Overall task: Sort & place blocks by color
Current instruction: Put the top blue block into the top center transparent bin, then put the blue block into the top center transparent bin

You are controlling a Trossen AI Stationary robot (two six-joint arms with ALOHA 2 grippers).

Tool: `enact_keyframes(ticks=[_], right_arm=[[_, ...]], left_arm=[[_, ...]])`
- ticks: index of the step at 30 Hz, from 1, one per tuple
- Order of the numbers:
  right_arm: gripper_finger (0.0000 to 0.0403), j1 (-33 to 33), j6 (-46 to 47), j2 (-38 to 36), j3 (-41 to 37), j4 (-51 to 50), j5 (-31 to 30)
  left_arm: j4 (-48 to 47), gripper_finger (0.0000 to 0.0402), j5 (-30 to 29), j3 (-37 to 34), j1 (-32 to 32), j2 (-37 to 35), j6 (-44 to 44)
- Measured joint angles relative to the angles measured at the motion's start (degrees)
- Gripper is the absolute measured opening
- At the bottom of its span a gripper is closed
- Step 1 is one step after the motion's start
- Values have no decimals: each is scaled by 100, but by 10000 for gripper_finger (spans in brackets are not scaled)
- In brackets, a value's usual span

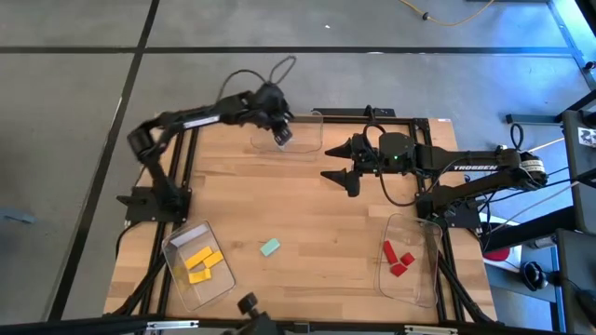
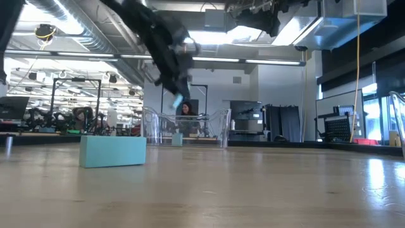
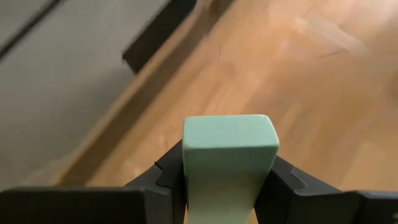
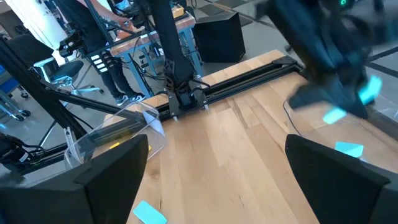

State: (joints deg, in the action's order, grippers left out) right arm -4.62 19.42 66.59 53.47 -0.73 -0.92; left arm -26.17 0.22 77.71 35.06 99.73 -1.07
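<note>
My left gripper (image 1: 282, 136) hangs over the clear far bin (image 1: 296, 147) and is shut on a mint-green block (image 3: 230, 152), also seen above the bin in the low view (image 2: 178, 101). One more mint block lies inside that bin. Another mint block (image 1: 270, 247) lies flat on the table's near middle. Yellow blocks (image 1: 202, 264) sit in the near-left bin, and red blocks (image 1: 399, 259) in the near-right bin. My right gripper (image 1: 333, 164) is open above the table's middle, right of the far bin, touching nothing. My left gripper pinches the mint-green block between its two fingers (image 3: 166, 175), one on each of its opposite side faces (image 3: 189, 180). The block's end face (image 3: 229, 130) sticks out past the fingertips. It is lifted clear, above the far bin.
The three clear bins stand at the far middle, near-left (image 1: 177, 244) and near-right (image 1: 430, 270). Bare wood lies between them. Arm bases and black rails flank the table's left and right edges. Beyond the far edge are a person and workshop gear.
</note>
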Motion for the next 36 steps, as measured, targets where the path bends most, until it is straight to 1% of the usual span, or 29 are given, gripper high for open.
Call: enact_keyframes(ticks=[2,6,12,16,22,27,29,32,36], right_arm=[[380,0,2,0,0,0,1],[380,-1,2,0,0,0,-1],[380,0,2,0,0,0,-1],[380,0,2,0,0,0,-1],[380,0,4,0,0,0,-1],[380,-1,4,0,0,0,-1],[380,0,4,0,0,-2,-1],[380,0,2,0,0,0,-1],[380,0,-5,2,0,1,-1]], left_arm=[[-27,119,-21,112,17,352,-99],[-45,119,-232,135,18,804,-482],[-44,119,-228,135,-23,1176,-628],[38,120,-242,135,-76,1188,-628],[59,168,-268,135,-86,1188,-633],[39,192,-255,135,-51,1183,-631],[15,200,-132,135,-3,1126,-631],[5,210,-113,135,87,988,-633],[17,214,-74,135,184,692,-632]])
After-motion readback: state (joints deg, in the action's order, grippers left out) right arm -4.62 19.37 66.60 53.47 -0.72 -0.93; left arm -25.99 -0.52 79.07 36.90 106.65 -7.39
